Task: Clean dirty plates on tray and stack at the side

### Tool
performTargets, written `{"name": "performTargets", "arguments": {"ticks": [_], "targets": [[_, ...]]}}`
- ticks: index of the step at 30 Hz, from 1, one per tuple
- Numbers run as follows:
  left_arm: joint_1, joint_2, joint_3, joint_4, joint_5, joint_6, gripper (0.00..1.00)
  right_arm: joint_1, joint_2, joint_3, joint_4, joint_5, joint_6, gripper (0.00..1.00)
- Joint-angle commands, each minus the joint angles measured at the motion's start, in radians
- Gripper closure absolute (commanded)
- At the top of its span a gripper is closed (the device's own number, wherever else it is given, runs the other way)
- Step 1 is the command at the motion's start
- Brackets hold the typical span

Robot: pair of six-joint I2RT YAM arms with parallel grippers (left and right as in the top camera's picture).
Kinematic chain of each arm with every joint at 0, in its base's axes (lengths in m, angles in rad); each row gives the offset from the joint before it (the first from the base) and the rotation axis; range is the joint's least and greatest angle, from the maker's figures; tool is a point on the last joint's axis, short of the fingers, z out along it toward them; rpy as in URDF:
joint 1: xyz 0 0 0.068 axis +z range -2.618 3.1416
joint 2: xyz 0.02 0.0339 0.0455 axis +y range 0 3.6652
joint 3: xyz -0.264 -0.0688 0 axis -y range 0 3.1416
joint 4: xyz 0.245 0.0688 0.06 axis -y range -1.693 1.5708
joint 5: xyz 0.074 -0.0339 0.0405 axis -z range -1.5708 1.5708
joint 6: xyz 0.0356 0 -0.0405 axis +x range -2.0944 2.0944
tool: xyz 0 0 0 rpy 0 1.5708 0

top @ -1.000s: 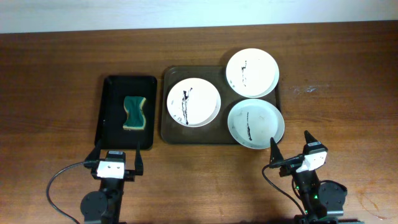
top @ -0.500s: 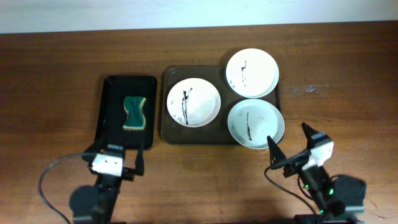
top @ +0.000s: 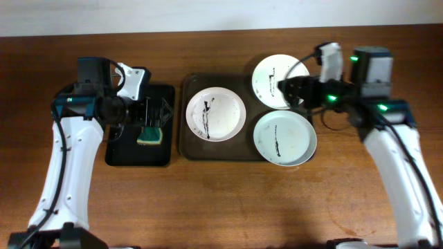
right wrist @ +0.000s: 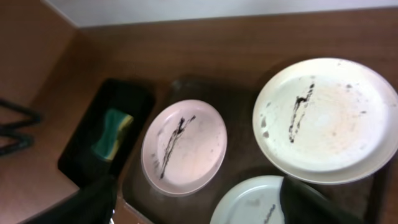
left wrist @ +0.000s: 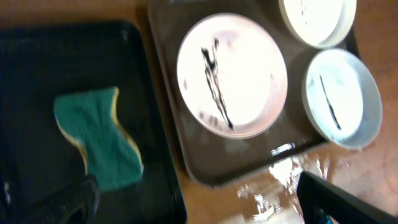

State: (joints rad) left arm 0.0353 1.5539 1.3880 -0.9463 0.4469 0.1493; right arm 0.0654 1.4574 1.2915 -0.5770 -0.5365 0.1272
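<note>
Nothing cleaned yet: three plates lie streaked on the tray, none stacked, sponge not yet gripped, left claw and right claw both wide, empty.

The worktop is showing brown wood grain under a soft sheen. The brown tray is looking like smooth plastic, throwing back glare. The plates are gleaming, glazed and smooth. The sponge is looking porous and matt on a smooth black tray.
</note>
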Motion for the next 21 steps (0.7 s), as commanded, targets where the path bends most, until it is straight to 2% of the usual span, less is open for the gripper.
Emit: {"name": "performTargets", "arguments": {"ticks": [1,2,4,5,8,13,17,20,21], "targets": [[0.001,0.019,0.022,0.04,-0.2,-0.21,0.06,0.138,0.145,0.071,0.003,0.238,0.145,0.29],[0.0,0.019,0.023,0.041,-0.338,-0.263,0.04,0.2,0.259,0.159,-0.039,0.335,0.182,0.32],[0.0,0.021,0.023,0.048,-0.478,-0.298,0.07,0.235,0.409,0.27,-0.072,0.369,0.236,0.44],[0.0,0.026,0.023,0.063,-0.498,-0.298,0.08,0.238,0.47,0.297,-0.07,0.367,0.275,0.5],[0.0,0.107,0.023,0.083,-0.497,-0.298,0.1,0.276,0.613,0.3,-0.061,0.39,0.341,0.61],[-0.023,0.223,0.023,0.157,-0.497,-0.298,0.1,0.299,0.711,0.3,-0.058,0.395,0.38,0.75],[-0.052,0.283,0.023,0.187,-0.506,-0.298,0.1,0.308,0.769,0.3,-0.064,0.415,0.414,0.96],[-0.052,0.335,0.023,0.188,-0.521,-0.297,0.16,0.309,0.771,0.3,-0.065,0.418,0.413,0.96],[-0.055,0.363,0.023,0.196,-0.492,-0.24,0.25,0.309,0.771,0.3,-0.064,0.418,0.412,0.96]]}}
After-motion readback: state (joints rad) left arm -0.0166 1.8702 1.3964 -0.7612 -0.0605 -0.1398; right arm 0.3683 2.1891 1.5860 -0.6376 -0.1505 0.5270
